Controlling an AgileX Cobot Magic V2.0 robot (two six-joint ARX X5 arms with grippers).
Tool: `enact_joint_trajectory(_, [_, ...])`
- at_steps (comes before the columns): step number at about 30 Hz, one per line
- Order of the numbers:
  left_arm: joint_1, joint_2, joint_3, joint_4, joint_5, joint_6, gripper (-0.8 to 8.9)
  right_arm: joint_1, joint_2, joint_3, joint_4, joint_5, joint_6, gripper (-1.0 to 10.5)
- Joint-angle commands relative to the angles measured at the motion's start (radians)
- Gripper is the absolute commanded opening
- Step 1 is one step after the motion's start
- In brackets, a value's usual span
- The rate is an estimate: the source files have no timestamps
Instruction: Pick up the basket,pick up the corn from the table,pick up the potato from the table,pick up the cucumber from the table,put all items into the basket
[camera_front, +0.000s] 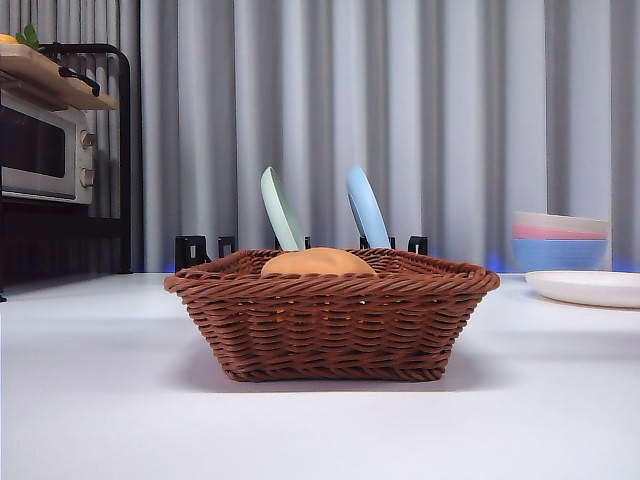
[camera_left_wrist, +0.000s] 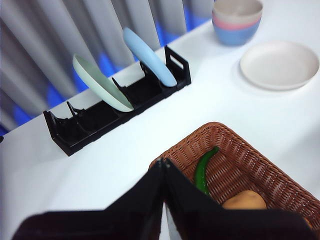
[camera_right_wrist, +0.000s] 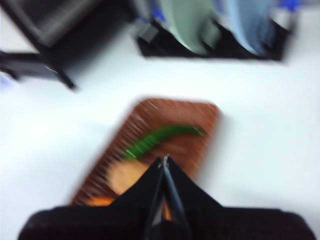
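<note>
front view: the shallow dark reddish-brown woven wicker basket (camera_front: 332, 318) sits flat on the white table (camera_front: 100, 400), well in front of a black dish rack (camera_front: 300, 246) holding a pale green plate (camera_front: 281, 208) and a light blue plate (camera_front: 366, 207). only the rounded top of the smooth tan-brown oval potato (camera_front: 318, 263) shows above the braided rim; nothing else inside is visible from this height, and no arm appears here.

left wrist view: the left gripper (camera_left_wrist: 163, 165) hangs above one corner of the basket with its black jaws pressed together, gripping nothing. inside, the glossy dark green cucumber (camera_left_wrist: 204, 170) lies on the weave, its long axis running from near the corner rim toward the potato (camera_left_wrist: 244, 201), its thin curved end pointing at the rim. stacked bowls (camera_left_wrist: 236, 20) and a white plate (camera_left_wrist: 279, 65) stand well apart.

right wrist view: blurred. the right gripper (camera_right_wrist: 164, 162) hovers over the basket (camera_right_wrist: 150, 145), jaws closed and empty. the cucumber (camera_right_wrist: 160, 137) lies slantwise, at an angle to the basket's long axis, with the potato (camera_right_wrist: 125, 177) beside it. a small orange patch at the near end is likely the corn (camera_right_wrist: 100, 201).

judgement: all three vegetables appear to be in, so what remains is pulling both arms clear. rise straight up, keep the jaws away from the flared rim, and avoid nudging the basket.
</note>
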Motion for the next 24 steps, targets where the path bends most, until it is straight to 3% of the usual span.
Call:
enact_joint_trajectory(1, [-0.001,-0.116,-0.216,0.093,-0.002,-0.002,-0.08,0.002,-0.003,0.001,-0.105,0.111,-0.075,-0.1])
enact_joint_trajectory(6, [-0.001,-0.327,-0.547,0.243,-0.003,-0.037,-0.08,0.004,-0.013,-0.014,-0.114,0.14,-0.159,-0.1])
enact_joint_trajectory(12, [-0.001,-0.54,-0.809,0.313,-0.019,-0.066,-0.08,0.051,-0.121,-0.163,0.016,0.141,-0.161,-0.1])
enact_joint_trajectory(17, [-0.002,-0.679,-0.91,0.311,-0.029,-0.068,-0.08,0.095,-0.262,-0.332,0.162,0.144,-0.107,-0.1])
enact_joint_trajectory(20, [-0.002,-0.724,-0.919,0.31,-0.025,-0.099,-0.07,0.102,-0.317,-0.369,0.14,0.144,-0.079,-0.1])
enact_joint_trajectory(22, [-0.002,-0.729,-0.919,0.311,-0.028,-0.139,-0.03,0.101,-0.323,-0.369,0.121,0.145,-0.016,0.0])
enact_joint_trajectory(24, [-0.002,-0.727,-0.919,0.308,-0.029,-0.142,-0.03,0.099,-0.328,-0.369,0.116,0.147,-0.011,0.0])
